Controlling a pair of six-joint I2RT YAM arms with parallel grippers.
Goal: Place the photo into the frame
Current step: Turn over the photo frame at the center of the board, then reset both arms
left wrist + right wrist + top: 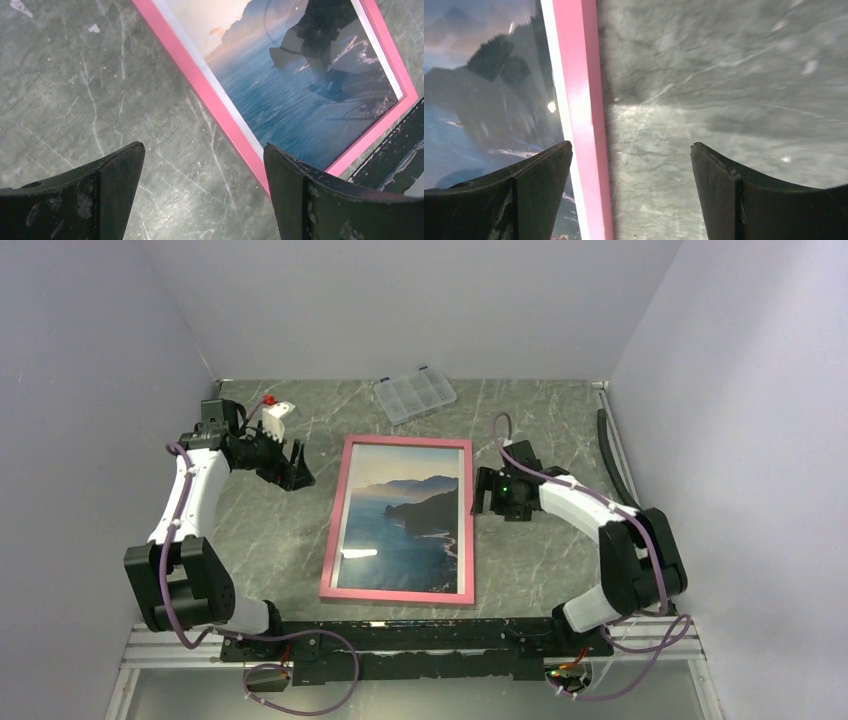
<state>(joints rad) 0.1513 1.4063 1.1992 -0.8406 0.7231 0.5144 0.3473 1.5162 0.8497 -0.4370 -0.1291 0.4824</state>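
Photo (405,525) of sea and dark mountains is seen lying face up behind the pane of the pink frame (335,525), which rests flat on the marbled table (270,540) between the two arms. The right gripper (484,492) is held over the frame's right border, its jaws spread apart and empty. The pink strip passes between them, with one finger over the print and the other over bare table. The frame's long axis is set crosswise to the line on which those jaws would close. The left gripper (295,468), likewise wide open and holding nothing, is poised beside the opposite border, the frame lying beyond its nearer finger. The right arm is judged the nearer, and the placing appears done.
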